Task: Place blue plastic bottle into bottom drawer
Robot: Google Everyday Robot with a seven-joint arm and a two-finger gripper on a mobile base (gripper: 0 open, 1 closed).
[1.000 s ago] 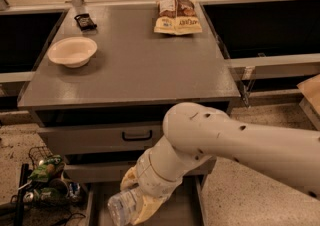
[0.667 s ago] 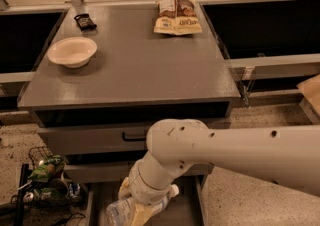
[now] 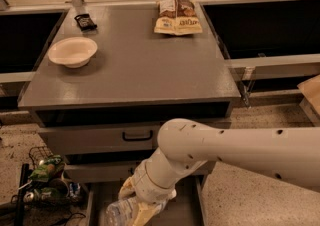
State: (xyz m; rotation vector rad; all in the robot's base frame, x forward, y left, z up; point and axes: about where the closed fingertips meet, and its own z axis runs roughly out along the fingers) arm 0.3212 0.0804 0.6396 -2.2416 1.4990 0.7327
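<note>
The gripper (image 3: 134,204) hangs low in front of the cabinet, just over the pulled-out bottom drawer (image 3: 189,204). Its yellowish fingers (image 3: 146,212) pinch the blue plastic bottle (image 3: 114,214), which lies roughly on its side with one end poking toward the camera's left. Carrying it low and flat likely lets it clear the middle drawer (image 3: 100,139) above and keeps it from toppling when released (whether it touches the drawer floor cannot be told, as the view cuts off there). The arm (image 3: 240,147) bends down from the right, well away from the bowl (image 3: 73,51) and snack bag (image 3: 177,17) on the cabinet top (image 3: 140,70).
</note>
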